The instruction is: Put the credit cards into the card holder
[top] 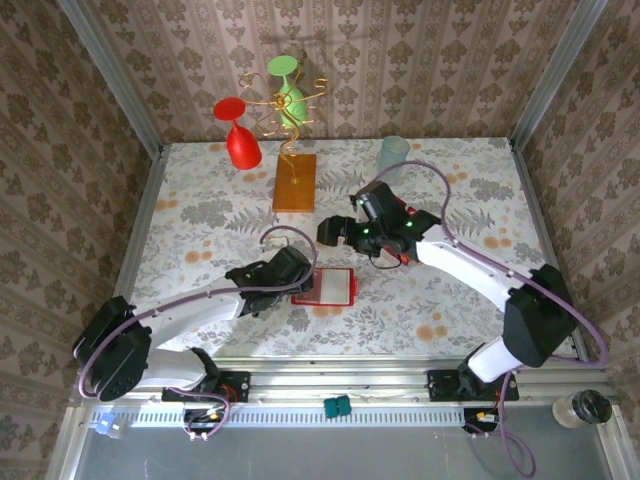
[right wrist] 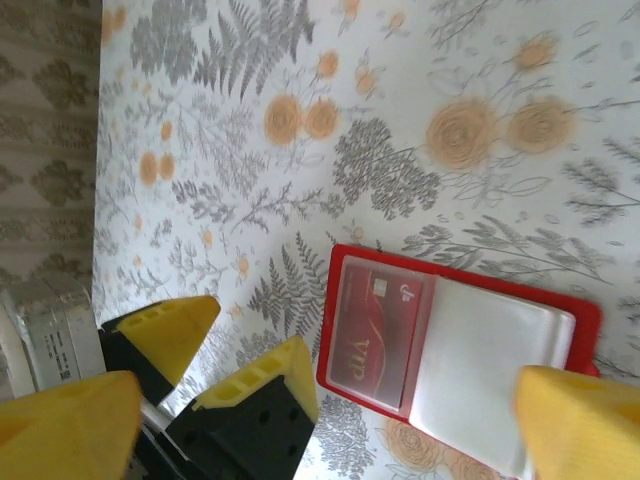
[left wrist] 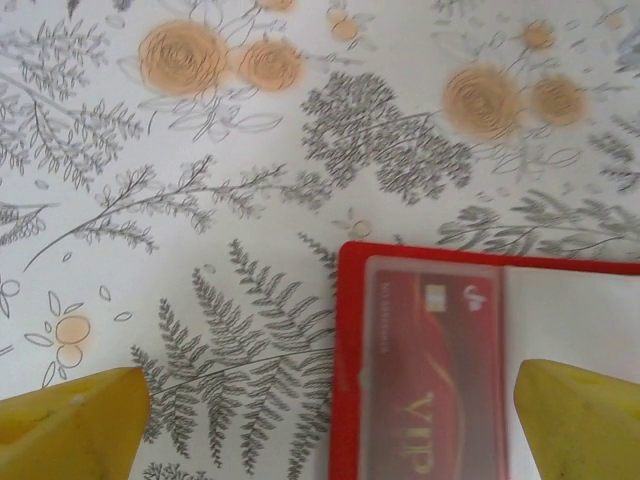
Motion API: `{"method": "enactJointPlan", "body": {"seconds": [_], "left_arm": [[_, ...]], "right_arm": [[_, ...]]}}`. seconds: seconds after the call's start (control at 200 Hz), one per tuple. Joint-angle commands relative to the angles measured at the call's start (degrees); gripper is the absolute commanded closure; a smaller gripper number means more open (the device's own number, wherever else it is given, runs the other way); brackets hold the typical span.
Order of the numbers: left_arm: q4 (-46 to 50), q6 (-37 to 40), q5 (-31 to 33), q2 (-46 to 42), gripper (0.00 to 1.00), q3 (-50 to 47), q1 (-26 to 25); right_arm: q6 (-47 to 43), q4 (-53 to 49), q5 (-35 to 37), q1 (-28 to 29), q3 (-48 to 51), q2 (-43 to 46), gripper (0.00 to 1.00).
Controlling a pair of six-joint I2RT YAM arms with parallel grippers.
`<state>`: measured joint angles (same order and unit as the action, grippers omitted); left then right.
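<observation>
We log the flat red squarish card holder (top: 328, 287) open on the matte floral cloth (top: 200, 200), its glossy gold-lettered red credit card (left wrist: 430, 390) in a clear sleeve between the left gripper (left wrist: 325, 425) tips, spread wide and empty; right gripper (top: 333, 232) nearby, likewise spread, empty

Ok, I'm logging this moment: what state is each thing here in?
card holder: lying open, pockets up
credit card: inside a clear pocket
left gripper: open, over the holder's edge
right gripper: open, empty
</observation>
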<state>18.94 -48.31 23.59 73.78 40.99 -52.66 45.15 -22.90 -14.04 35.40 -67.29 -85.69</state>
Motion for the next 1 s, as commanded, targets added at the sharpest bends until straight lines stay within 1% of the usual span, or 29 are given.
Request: {"method": "enactJointPlan", "body": {"seconds": [0.0,0.095,0.23,0.395,0.52,0.69,0.785,0.93,0.995], "left_arm": [[3.6,-1.9,1.2,1.3,0.05,2.8,-1.0],[3.4,-2.9,0.7,4.6,0.05,5.1,-1.9],[3.4,-3.8,0.3,9.8,0.05,8.0,-3.1],[3.7,-5.8,0.2,14.4,0.05,10.6,-4.7],[4.0,-7.2,-0.2,16.2,0.05,11.1,-5.1],[4.2,-7.7,-0.1,16.9,0.05,11.3,-5.1],[4.3,-7.6,0.0,16.7,0.05,10.9,-5.1],[4.2,-7.8,0.2,16.0,0.05,10.3,-5.2],[3.8,-7.8,0.5,15.2,0.05,9.8,-5.1]], "right_arm": [[5.3,-7.0,5.6,-1.0,-3.3,4.2,0.00],[9.0,-12.5,8.1,-2.2,-6.1,5.5,0.00],[11.9,-17.8,8.8,-2.8,-10.6,8.0,0.00],[16.0,-20.3,4.1,-4.4,-14.4,9.4,0.00],[15.8,-20.3,4.1,-4.7,-15.8,11.1,0.00],[17.2,-19.2,3.7,-6.0,-14.6,12.0,0.00],[18.8,-16.4,2.8,-6.1,-12.8,12.6,0.00],[20.6,-13.0,-1.3,-6.8,-13.0,12.8,0.00],[23.1,-9.8,-5.0,-7.8,-11.8,13.2,0.00]]}}
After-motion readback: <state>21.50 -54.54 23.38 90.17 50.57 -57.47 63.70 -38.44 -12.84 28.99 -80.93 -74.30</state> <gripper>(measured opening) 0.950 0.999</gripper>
